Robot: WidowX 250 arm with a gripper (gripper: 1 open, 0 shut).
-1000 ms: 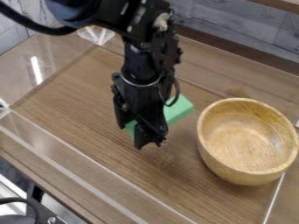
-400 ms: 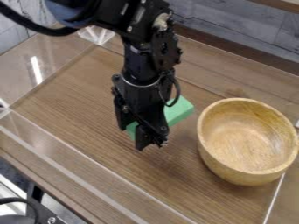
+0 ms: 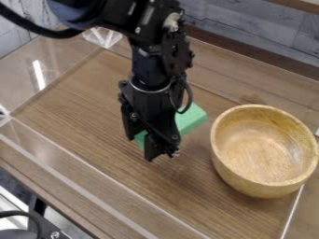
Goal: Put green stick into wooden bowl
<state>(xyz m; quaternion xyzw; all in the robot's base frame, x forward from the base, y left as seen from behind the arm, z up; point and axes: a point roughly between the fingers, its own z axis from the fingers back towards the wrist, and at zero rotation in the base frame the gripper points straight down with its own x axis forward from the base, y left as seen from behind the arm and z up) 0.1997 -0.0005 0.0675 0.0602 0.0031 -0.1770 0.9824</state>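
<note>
Shifted only a touch downward in the view since the earlier frame, speaking of the gripper (image 3: pixel 155 147); looks unchanged in place, speaking of the bowl (image 3: pixel 263 149) and, as far as it shows, of the stick (image 3: pixel 189 119); counting things up, comes to one gripper, one stick and one bowl; lies at the table's (image 3: pixel 93 154) middle, speaking of the stick, partly hidden behind the gripper and outside the bowl, just to its left; shows green on both sides of the dark fingers; runs slantwise along its long axis, from lower left to upper right in the view, with the upper right end pointing past the bowl's far left side; stands with fingers drawn together, pointing down, speaking of the gripper; cannot tell whether clamped on the stick; sits upright with its hollow facing up, speaking of the bowl.
</note>
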